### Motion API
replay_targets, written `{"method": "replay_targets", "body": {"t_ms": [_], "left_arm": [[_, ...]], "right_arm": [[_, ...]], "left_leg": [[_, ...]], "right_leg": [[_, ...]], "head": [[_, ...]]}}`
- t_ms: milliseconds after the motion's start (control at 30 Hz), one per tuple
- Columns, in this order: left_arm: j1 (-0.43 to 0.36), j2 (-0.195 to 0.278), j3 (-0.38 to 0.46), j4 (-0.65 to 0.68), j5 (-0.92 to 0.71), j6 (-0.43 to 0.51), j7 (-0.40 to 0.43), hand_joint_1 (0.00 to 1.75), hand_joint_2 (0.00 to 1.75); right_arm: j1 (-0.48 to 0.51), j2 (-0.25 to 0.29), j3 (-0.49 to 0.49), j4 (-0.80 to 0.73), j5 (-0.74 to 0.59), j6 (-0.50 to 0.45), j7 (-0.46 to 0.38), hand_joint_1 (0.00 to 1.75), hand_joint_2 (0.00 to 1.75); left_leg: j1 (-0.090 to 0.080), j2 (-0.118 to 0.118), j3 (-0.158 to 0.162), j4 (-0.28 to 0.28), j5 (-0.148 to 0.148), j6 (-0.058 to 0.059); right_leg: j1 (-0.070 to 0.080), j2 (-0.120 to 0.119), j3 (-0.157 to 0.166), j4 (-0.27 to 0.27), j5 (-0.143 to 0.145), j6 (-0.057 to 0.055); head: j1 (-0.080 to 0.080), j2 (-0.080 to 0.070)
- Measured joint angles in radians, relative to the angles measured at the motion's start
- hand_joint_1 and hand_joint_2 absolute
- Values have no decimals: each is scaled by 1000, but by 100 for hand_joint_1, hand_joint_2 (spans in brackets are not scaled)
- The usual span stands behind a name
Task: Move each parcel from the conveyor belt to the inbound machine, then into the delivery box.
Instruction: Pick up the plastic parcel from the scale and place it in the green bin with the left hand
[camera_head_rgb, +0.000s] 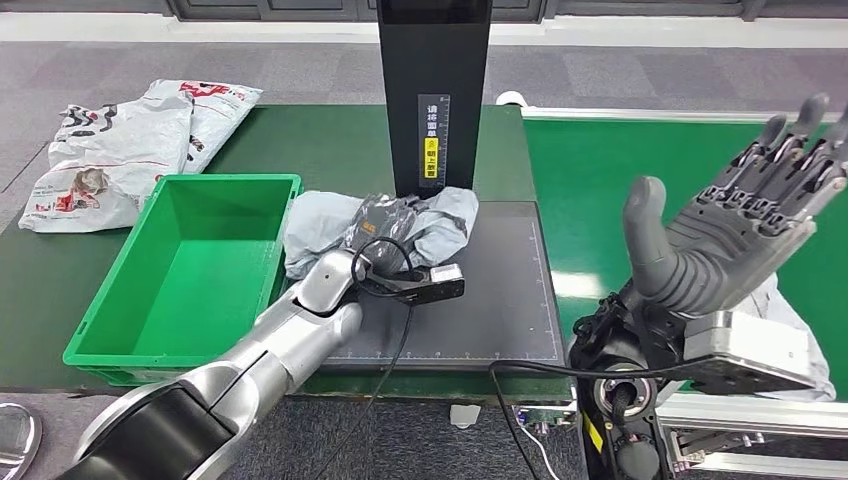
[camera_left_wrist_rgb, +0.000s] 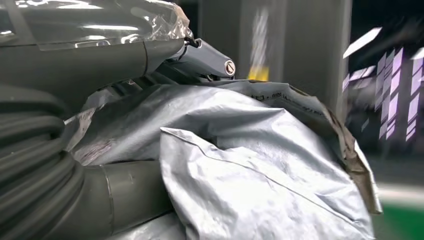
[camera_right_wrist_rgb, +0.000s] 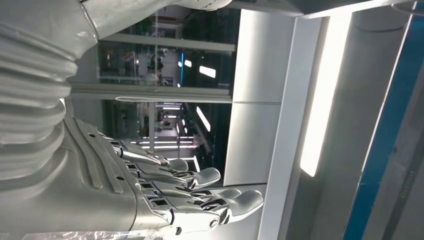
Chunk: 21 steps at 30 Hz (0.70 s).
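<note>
A green table (camera_head_rgb: 330, 140) carries a green bin (camera_head_rgb: 190, 270) left of the left hand (camera_head_rgb: 385, 232), white bags (camera_head_rgb: 120, 140) beyond, and a dark scale plate (camera_head_rgb: 500, 290) holding the grey parcel (camera_head_rgb: 440, 220) under that hand.

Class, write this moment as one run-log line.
left hand: grips parcel on scanner pad | right hand: open, raised over belt | box: empty

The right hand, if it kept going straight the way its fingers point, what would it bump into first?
Probably nothing nearby. The right hand is open, raised above the green conveyor belt, fingers pointing up and away. Its wrist view shows open space ahead, though depth is hard to judge.
</note>
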Motion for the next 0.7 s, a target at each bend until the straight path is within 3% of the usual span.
{"method": "replay_targets", "body": {"t_ms": [233,700], "left_arm": [[8,20,48,-150,-41,-23,-4,175,175],[24,33,65,-197,-45,-23,-4,175,175]], "right_arm": [[2,0,-4,0,-2,-4,-5,0,175],[2,0,-5,0,-3,-5,-8,0,175]], "left_leg": [[0,0,-1,0,0,0],[0,0,-1,0,0,0]], "right_leg": [[0,0,-1,0,0,0],[0,0,-1,0,0,0]], "head": [[0,0],[0,0]]}}
